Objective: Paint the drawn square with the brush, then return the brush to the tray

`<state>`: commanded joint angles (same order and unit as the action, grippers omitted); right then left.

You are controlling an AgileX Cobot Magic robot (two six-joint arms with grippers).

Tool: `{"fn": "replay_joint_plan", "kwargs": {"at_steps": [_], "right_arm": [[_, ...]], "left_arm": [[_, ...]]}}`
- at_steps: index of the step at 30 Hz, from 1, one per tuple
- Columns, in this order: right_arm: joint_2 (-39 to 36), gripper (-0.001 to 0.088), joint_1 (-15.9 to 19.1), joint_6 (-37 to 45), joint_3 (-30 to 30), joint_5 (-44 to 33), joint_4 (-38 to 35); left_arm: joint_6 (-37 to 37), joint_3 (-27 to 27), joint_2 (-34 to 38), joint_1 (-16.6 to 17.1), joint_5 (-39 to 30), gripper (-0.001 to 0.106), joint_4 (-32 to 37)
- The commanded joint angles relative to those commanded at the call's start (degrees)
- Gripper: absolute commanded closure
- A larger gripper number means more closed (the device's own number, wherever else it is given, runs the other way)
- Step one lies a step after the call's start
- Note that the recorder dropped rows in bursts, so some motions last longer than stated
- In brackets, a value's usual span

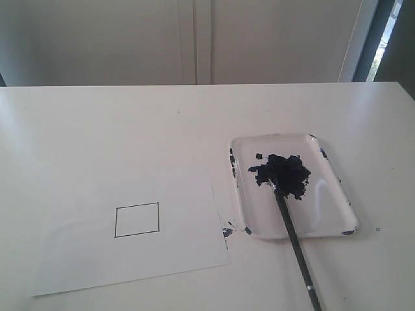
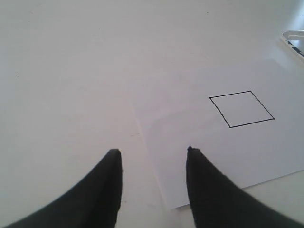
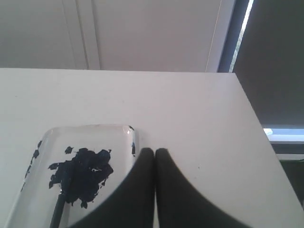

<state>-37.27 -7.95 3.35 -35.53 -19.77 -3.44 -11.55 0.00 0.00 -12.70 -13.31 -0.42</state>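
Note:
The drawn square is plain white inside, on a white paper sheet; the left wrist view also shows the square. The brush lies with its dark tip in the blue-black paint blob of the white tray, its handle running out over the tray's near rim. In the right wrist view the tray and the brush handle show. My left gripper is open over the paper's edge, holding nothing. My right gripper is shut and empty, beside the tray. Neither gripper shows in the exterior view.
A small paint splatter sits on the table between paper and tray. The white table's right edge drops off near the tray, with a dark window frame beyond. A white wall stands behind the table.

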Motion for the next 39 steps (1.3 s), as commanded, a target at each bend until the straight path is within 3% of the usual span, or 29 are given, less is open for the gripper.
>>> {"fn": "replay_joint_plan", "kwargs": {"at_steps": [3, 8, 13, 18, 20, 24, 39], "right_arm": [[-0.9, 0.0868, 0.0, -3.7, -2.1, -4.4, -0.1], [-5.8, 0.0868, 0.0, -2.4, -7.6, -26.8, 0.7], [-11.2, 0.0868, 0.0, 2.5, -10.8, -39.4, 0.5], [-12.3, 0.0868, 0.0, -1.8, -11.8, -38.5, -0.2], [-12.6, 0.0868, 0.0, -5.3, -11.9, -37.1, -2.9], [-15.4, 0.0868, 0.0, -4.3, -11.9, -36.7, -9.3], [-26.1, 0.0860, -0.8, 21.1, -11.9, -37.2, -28.9]], "left_arm": [[0.0, 0.0, 0.0, 0.0, 0.0, 0.057, 0.0], [0.0, 0.0, 0.0, 0.0, 0.0, 0.057, 0.0], [0.0, 0.0, 0.0, 0.0, 0.0, 0.057, 0.0], [0.0, 0.0, 0.0, 0.0, 0.0, 0.057, 0.0], [0.0, 0.0, 0.0, 0.0, 0.0, 0.057, 0.0], [0.0, 0.0, 0.0, 0.0, 0.0, 0.057, 0.0], [0.0, 0.0, 0.0, 0.0, 0.0, 0.057, 0.0]]}}
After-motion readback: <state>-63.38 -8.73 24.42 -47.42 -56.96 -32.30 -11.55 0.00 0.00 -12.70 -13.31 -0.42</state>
